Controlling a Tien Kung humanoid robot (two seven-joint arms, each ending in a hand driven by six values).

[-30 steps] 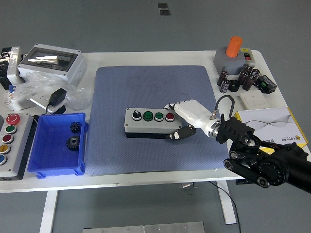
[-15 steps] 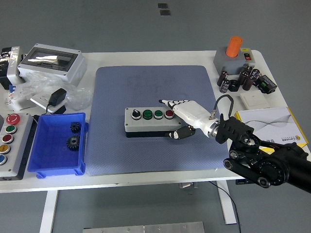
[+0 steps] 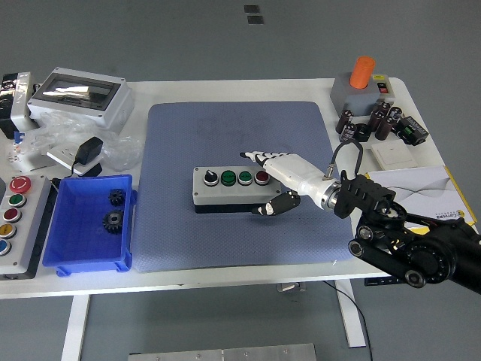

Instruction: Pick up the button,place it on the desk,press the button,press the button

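Note:
A grey button box (image 3: 222, 198) lies on the blue mat (image 3: 225, 135), near its middle. Its top carries a black selector knob (image 3: 211, 177), two green buttons (image 3: 228, 178) and a red button (image 3: 261, 177). My right hand (image 3: 258, 183), white with black fingertips, reaches in from the right over the box's right end. Its fingers (image 3: 252, 156) stretch out along the box's back edge, above the red button. The thumb (image 3: 266, 210) sits low at the front right corner. The hand is open and holds nothing. My left arm is out of view.
A blue bin (image 3: 60, 263) holding two gears stands left of the mat. A panel of coloured buttons (image 3: 15, 222) lies at the far left. A grey enclosure (image 3: 81, 96) stands back left, an orange-capped unit (image 3: 363, 83) and capacitors (image 3: 368, 124) back right, papers (image 3: 413, 192) right.
My right hand has slid left and slightly away from me, its fingers now reaching further along the box's back edge. The box has stayed in place.

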